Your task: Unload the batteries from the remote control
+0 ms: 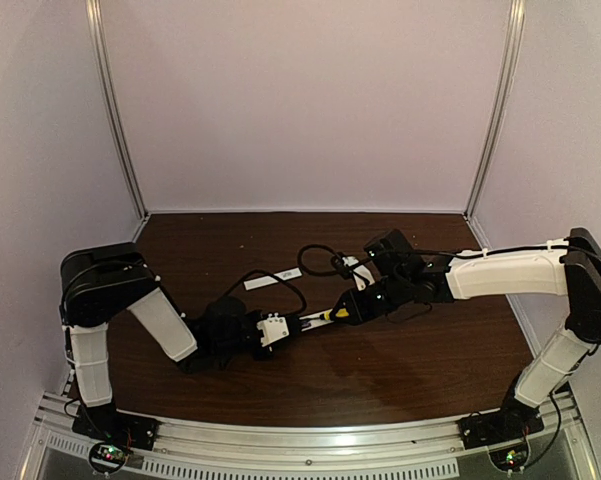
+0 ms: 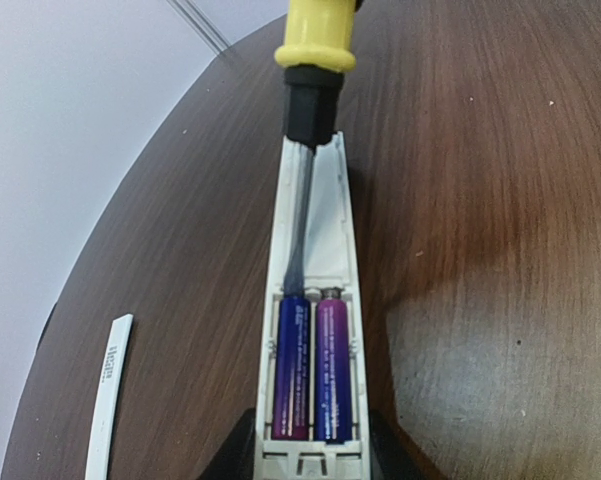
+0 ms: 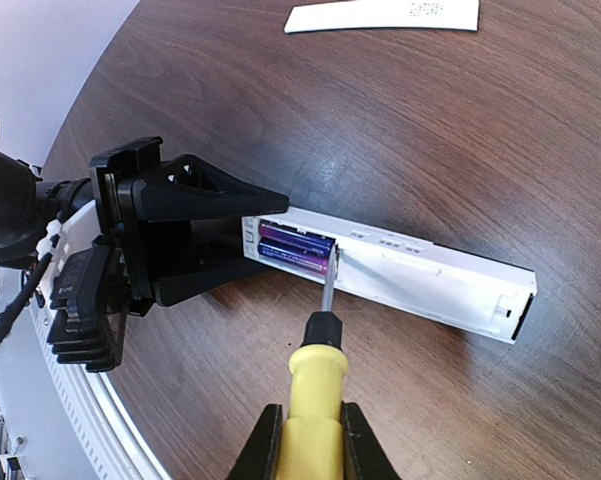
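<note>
The white remote control [image 2: 318, 230] lies flat on the brown table with its battery bay open. Two purple-blue batteries [image 2: 312, 365] sit side by side in the bay; they also show in the right wrist view [image 3: 295, 248]. My left gripper [image 2: 310, 465] is shut on the bay end of the remote [image 3: 420, 280], one finger on each side. My right gripper [image 3: 310, 445] is shut on the yellow-handled screwdriver [image 3: 317, 385]. The screwdriver's blade tip rests at the inner end of one battery. In the top view the left gripper [image 1: 270, 332] and right gripper [image 1: 355, 306] face each other at mid-table.
The thin white cover strip [image 1: 273, 280] lies loose on the table behind the remote; it also shows in the left wrist view [image 2: 108, 400] and the right wrist view [image 3: 380, 15]. Black cables [image 1: 315, 255] loop above the grippers. Pale walls enclose the table.
</note>
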